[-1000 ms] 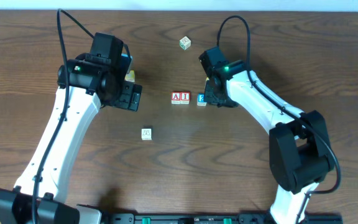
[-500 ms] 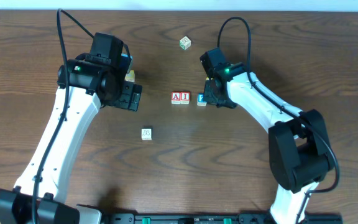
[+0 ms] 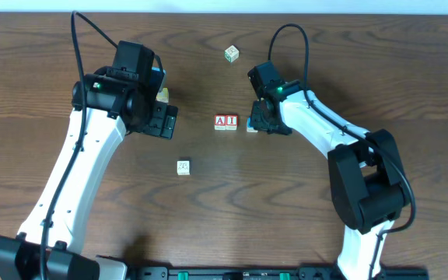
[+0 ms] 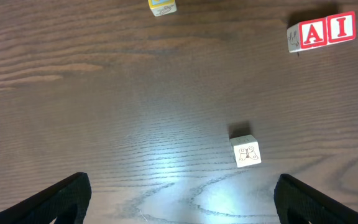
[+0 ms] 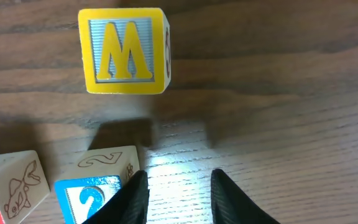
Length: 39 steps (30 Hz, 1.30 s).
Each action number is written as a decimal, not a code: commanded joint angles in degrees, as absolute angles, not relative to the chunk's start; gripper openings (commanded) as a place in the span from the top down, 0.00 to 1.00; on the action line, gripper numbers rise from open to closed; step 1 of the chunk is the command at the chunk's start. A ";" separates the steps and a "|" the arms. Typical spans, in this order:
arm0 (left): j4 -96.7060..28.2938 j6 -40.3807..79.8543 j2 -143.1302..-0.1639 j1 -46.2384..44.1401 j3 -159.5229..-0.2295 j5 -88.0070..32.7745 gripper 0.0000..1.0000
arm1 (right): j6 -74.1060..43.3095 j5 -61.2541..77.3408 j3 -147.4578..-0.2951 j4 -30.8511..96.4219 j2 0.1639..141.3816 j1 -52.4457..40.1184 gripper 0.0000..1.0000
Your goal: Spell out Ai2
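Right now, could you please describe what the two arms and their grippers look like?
The left arm and right arm have smooth white links joined by bulky black joint housings. A thin black cable loops over each wrist, and a green light glows on the right one. The left gripper and right gripper have black fingers.

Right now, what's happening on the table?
A and I sit side by side mid-table. The 2 lies just right of the I. The right gripper is low beside it, one finger at its far side, jaws slightly apart with nothing between them. The left gripper hovers open, holding nothing. An M cube and a white cube lie apart from the row.
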<state>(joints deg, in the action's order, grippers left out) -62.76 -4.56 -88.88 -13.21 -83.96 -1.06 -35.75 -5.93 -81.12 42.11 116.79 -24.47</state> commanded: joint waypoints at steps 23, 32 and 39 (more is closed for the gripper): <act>-62.87 -5.15 -89.34 -13.13 -83.96 -0.43 0.05 | -35.51 -5.08 -80.82 39.77 118.13 -24.95 0.63; -62.87 -5.15 -89.34 -13.13 -83.96 -0.43 0.05 | -35.48 -4.03 -80.82 39.20 118.13 -25.26 0.56; -62.87 -5.15 -89.34 -13.13 -83.96 -0.43 0.05 | -34.65 -4.27 -80.82 37.45 118.13 -25.26 0.58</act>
<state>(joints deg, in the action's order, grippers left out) -62.76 -4.56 -88.88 -13.21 -83.96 -1.06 -35.35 -4.25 -81.12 37.71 117.71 -24.84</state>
